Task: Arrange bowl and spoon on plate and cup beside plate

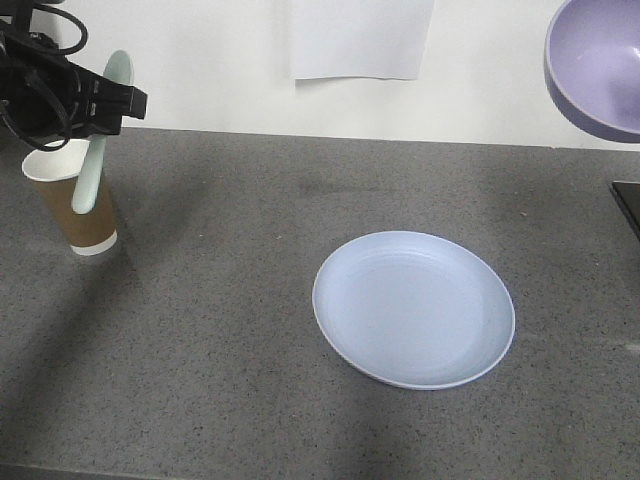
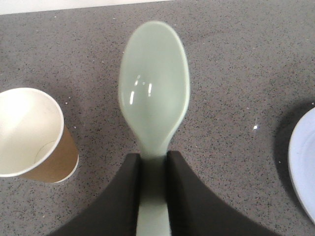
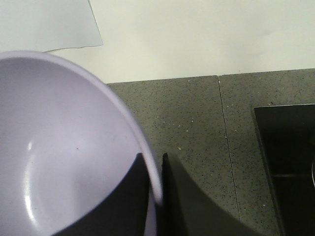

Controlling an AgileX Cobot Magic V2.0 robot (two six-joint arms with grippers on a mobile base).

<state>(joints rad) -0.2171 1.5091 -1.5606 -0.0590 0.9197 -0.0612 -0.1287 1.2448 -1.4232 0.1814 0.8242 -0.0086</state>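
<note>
The light blue plate point(image 1: 414, 308) lies empty on the grey counter, right of centre; its edge point(image 2: 302, 167) shows in the left wrist view. My left gripper point(image 2: 153, 158) is shut on the handle of the mint-green spoon point(image 2: 154, 91), held in the air at the far left, with the spoon point(image 1: 100, 140) hanging in front of the cup. The brown paper cup point(image 1: 75, 200) stands upright and empty below it, also visible as the cup point(image 2: 34, 135). The lavender bowl point(image 1: 598, 65) hangs high at the top right. My right gripper point(image 3: 154, 160) is shut on the bowl's rim point(image 3: 147, 152).
A white sheet point(image 1: 362, 38) hangs on the back wall. A dark flat object point(image 1: 628, 205) lies at the right counter edge, seen as a black panel point(image 3: 288, 157) in the right wrist view. A seam point(image 3: 227, 147) runs across the counter.
</note>
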